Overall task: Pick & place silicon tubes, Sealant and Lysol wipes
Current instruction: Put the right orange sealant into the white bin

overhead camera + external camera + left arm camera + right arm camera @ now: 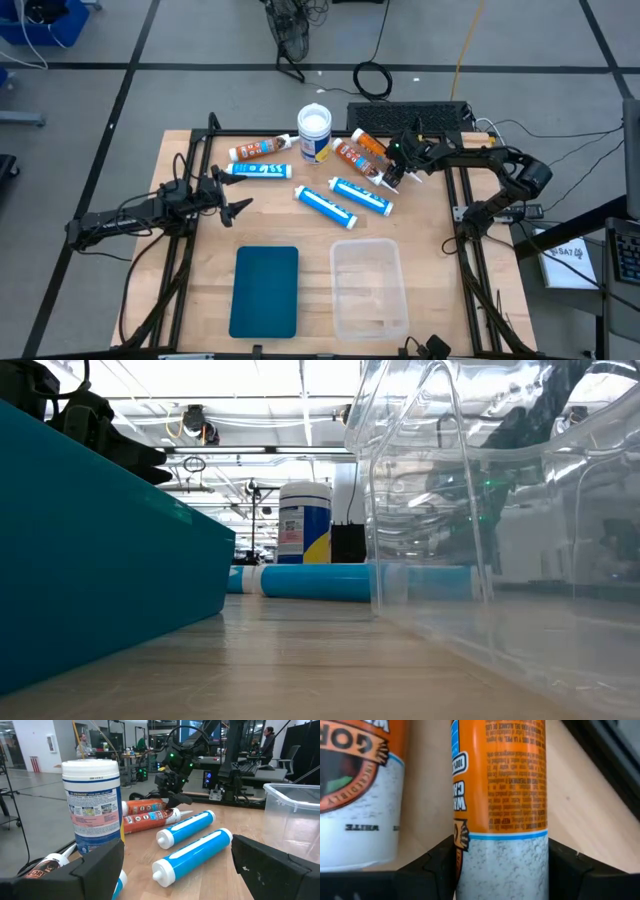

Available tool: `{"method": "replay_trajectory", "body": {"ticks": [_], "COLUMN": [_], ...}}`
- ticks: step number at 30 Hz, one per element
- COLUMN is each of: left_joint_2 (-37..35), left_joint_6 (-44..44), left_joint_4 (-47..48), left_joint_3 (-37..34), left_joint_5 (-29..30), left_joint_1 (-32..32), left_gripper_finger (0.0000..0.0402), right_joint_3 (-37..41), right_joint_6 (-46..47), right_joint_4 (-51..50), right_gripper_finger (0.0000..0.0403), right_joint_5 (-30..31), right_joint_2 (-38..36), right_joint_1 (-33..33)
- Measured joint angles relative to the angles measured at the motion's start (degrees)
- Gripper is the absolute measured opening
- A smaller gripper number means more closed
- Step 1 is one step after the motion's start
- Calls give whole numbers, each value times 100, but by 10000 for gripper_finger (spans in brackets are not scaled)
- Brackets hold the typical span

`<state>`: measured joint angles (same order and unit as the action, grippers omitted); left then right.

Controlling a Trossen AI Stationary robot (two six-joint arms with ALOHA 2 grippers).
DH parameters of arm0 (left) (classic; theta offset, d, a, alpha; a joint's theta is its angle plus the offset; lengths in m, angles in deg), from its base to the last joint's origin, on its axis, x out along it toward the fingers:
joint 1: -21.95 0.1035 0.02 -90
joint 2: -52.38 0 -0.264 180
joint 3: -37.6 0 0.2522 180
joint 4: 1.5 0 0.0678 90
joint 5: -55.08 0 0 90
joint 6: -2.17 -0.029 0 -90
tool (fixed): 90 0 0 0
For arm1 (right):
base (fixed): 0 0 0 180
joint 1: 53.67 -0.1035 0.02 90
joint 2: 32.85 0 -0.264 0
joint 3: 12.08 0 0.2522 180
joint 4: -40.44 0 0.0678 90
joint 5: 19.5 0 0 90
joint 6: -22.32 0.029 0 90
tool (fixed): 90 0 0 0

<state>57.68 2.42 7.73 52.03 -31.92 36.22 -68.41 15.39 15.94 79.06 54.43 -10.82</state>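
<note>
The Lysol wipes canister (315,130), with a white lid, stands upright at the table's far middle; it also shows in the left wrist view (92,800). Three orange sealant tubes (262,149) (352,156) (371,144) and three blue-and-white silicone tubes (258,171) (325,205) (362,195) lie flat around it. My right gripper (395,172) is down at the two right-hand orange tubes, shut on one (500,795). My left gripper (236,207) is open and empty, left of the blue tubes. My right gripper pinches one orange sealant tube between its two fingers (432,865), on the speckled white part of the body (500,865) just past the orange label. The fingers come from above and lie across the tube. Whether the tube is off the table, I cannot tell.
A teal bin (265,290) and a clear plastic bin (368,290) stand side by side at the near edge. A black box (410,115) lies just beyond the far edge. A second orange tube (355,795) lies close beside the held one. People are in the room behind.
</note>
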Motion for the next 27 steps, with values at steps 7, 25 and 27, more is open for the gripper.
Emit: {"method": "replay_trajectory", "body": {"ticks": [7, 25, 27], "left_joint_2": [0, 0, 0], "left_joint_6": [0, 0, 0], "left_joint_4": [0, 0, 0], "left_joint_3": [0, 0, 0], "left_joint_5": [0, 0, -1], "left_joint_1": [-1, 1, -1], "left_gripper_finger": [363, 363, 363], "right_joint_3": [-2, -11, -11], "right_joint_6": [0, 206, 251], "right_joint_4": [-4, -24, -18], "right_gripper_finger": [212, 209, 209], "right_joint_5": [365, 341, 336], "right_joint_2": [-295, -1897, -1997], "right_joint_1": [-20, -679, -862]}}
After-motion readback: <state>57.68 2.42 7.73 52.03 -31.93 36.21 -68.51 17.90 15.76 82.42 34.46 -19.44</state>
